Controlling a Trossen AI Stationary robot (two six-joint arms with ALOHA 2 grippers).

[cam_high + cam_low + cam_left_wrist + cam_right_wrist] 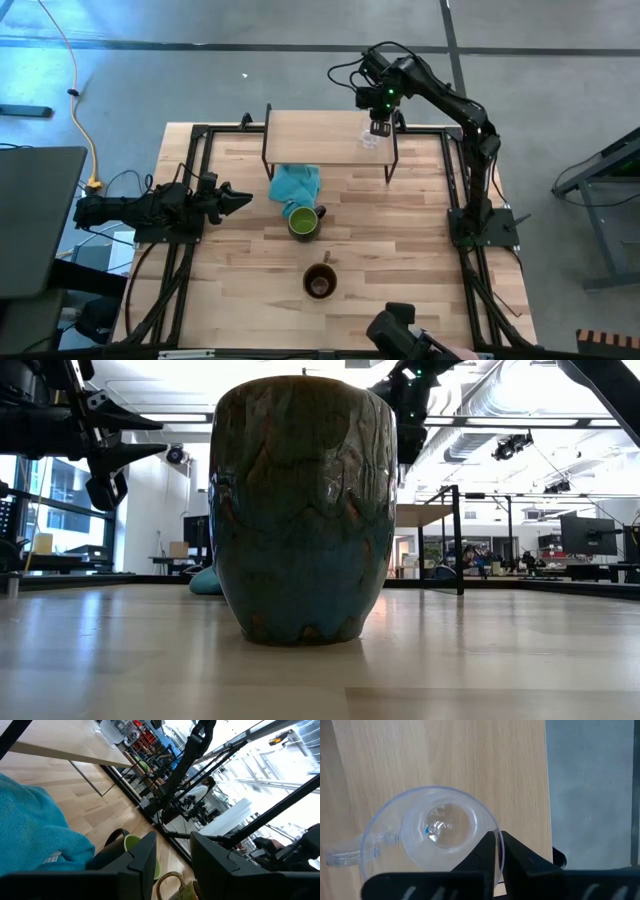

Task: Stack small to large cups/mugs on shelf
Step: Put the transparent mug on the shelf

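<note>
The small clear glass cup (435,840) stands upright on the shelf (320,135), near its right end, with my right gripper (499,851) over it, pointing steeply down and shut on its rim. The green-lined mug (303,220) rests on its base on the table beside the teal cloth (295,183). The brown mug (320,282) stands nearer the front edge and fills the low view (300,510). My left gripper (238,201) waits open at the table's left, level, with nothing between its fingers. My right gripper pinches the glass cup's rim (496,836) on the side opposite the handle (345,856). One finger is inside the cup and one outside. The fingers come from above, pointing down. The cup is upright with its base on the shelf board.
The shelf stands on thin black legs (391,165) at the table's far side. The teal cloth lies just in front of its left half. A black frame rail (190,180) runs around the table. Bare wood shows between the two mugs and the right edge.
</note>
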